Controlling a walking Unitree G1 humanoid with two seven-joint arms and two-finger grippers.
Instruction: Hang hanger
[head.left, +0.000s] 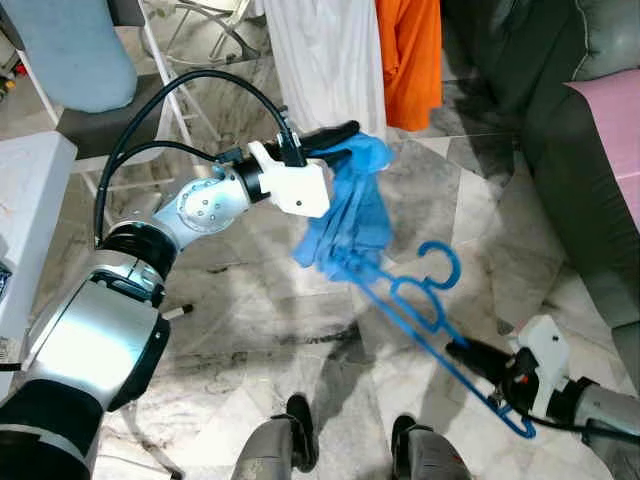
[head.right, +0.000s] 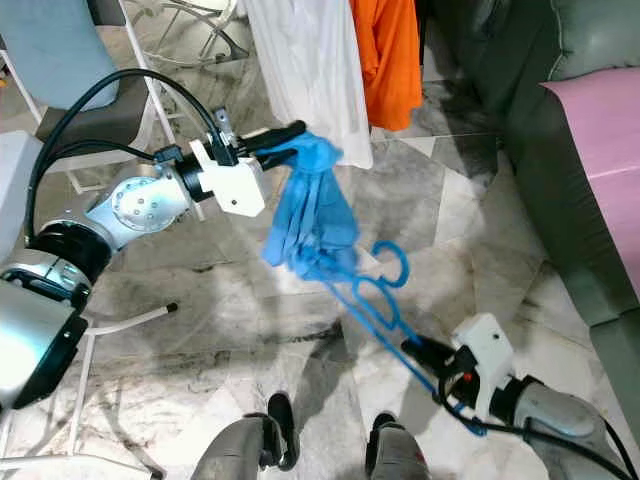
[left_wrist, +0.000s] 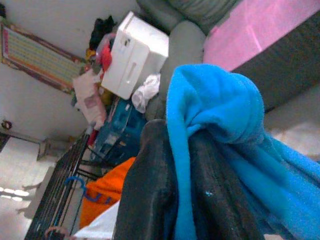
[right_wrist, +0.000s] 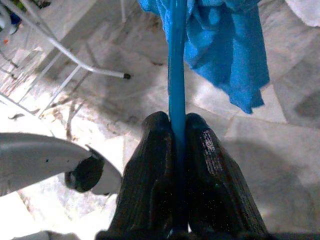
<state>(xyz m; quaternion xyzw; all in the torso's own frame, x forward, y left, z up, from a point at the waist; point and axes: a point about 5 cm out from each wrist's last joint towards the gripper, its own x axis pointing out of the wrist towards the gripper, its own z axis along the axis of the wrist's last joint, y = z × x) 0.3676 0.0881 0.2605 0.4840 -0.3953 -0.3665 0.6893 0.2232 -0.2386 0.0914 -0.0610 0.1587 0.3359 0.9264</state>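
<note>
Right gripper (head.left: 478, 358): two black fingers closed tight on the bar of a bright blue plastic clothes hanger (head.left: 420, 305), low in front of the robot, well above the marble floor (head.left: 250, 310). In the right wrist view the bar runs straight up out of the pinch.

Left gripper (head.left: 335, 135): raised at chest height, fingers clamped on a fold of a bright blue fleece garment (head.left: 350, 215), which droops from the grip down onto the hanger's upper end. The hanger's hook (head.left: 440, 262) juts free to the side, well short of any rail.

Surroundings: a white garment (head.left: 320, 55) and an orange garment (head.left: 408, 55) hang beyond the left gripper; a grey sofa with a pink cover (head.left: 590, 150) lies to the right.

Step in hand, by judgement: seating the cloth on the hanger. Best kept level by the right gripper while the left spreads the cloth across, not bunched at one end.

Unclear: whether the cloth is threaded onto the hanger or merely draped; the hanger's far arm is buried in fabric; the rail's top is cut off.
</note>
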